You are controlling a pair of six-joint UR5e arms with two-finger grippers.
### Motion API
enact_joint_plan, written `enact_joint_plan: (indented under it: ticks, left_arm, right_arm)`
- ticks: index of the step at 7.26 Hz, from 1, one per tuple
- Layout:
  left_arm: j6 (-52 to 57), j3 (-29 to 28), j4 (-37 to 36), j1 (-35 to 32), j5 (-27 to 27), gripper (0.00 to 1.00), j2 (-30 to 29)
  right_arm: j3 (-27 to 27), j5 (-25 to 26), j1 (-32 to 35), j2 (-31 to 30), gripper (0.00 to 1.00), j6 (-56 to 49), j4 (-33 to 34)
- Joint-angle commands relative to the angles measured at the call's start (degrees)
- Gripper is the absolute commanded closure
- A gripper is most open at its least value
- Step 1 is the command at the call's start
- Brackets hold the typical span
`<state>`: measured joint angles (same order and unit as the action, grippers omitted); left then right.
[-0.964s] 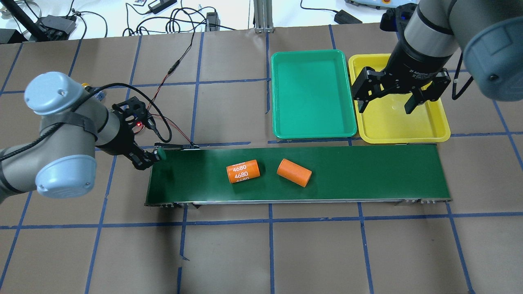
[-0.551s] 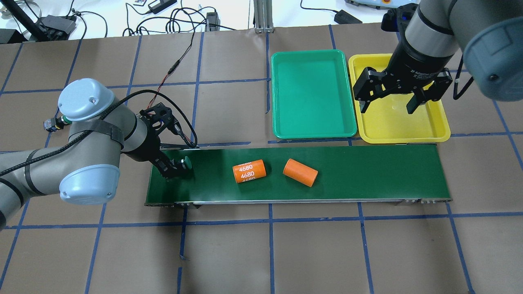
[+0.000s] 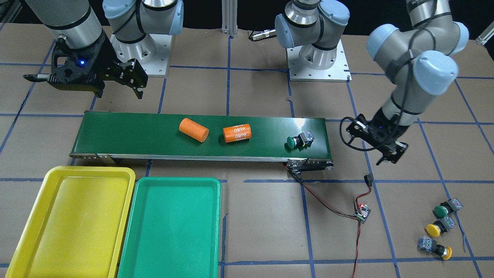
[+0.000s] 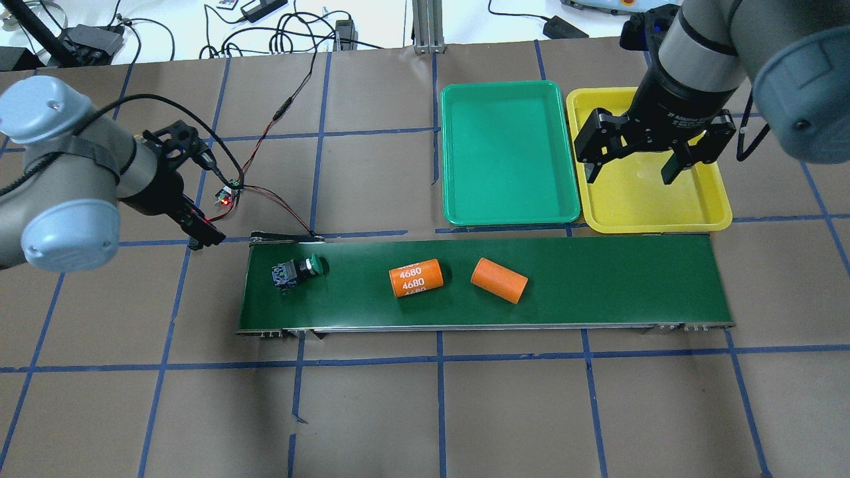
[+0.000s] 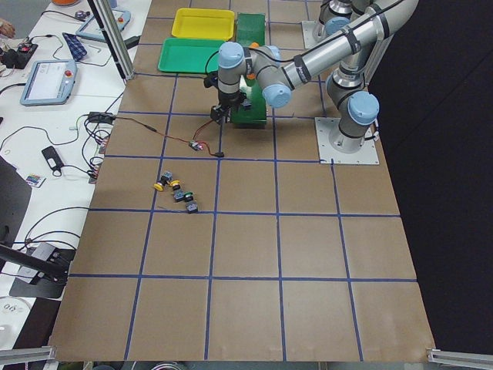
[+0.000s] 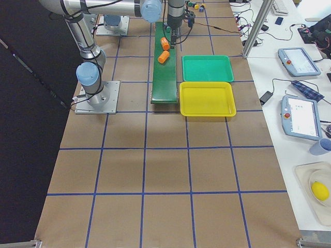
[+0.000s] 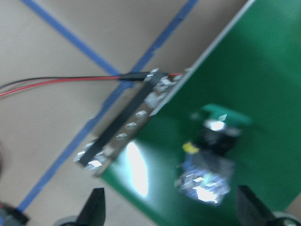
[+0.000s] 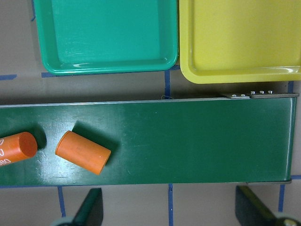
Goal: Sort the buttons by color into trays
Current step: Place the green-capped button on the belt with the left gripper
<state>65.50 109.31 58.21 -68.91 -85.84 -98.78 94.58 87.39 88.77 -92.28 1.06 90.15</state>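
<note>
Green button lay on left end of belt, clear of left gripper (fingers apart, empty). Right gripper hung wide and empty near green tray, likely awaiting belt delivery.

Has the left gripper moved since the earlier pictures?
Yes. The left gripper was over the belt; it has let go of the green button and drawn back left, past the belt's left end.

Green-cap button, dk-green belt, orange cyls — yellow tray, green tray.
</note>
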Motion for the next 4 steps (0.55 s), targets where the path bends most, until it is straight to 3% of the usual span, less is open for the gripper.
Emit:
enact_joint_plan:
  ticks: [1, 2, 4]
  left_arm:
    - [11.70, -17.12, 1.38, 7.61, -1.94, 0.00, -13.13]
    - [14.72, -23.21, 1.64, 11.04, -2.74, 0.00, -18.50]
    - [21.21, -27.91, 1.04, 15.18, -2.83, 0.00, -26.35]
  right_arm:
    - [0.00, 0.06, 0.00, 0.00, 0.00, 0.00, 0.03]
    - [0.08, 0.06, 0.00, 0.00, 0.00, -0.09, -0.41]
    - [0.08, 0.06, 0.00, -0.18, 0.00, 0.00, -0.59]
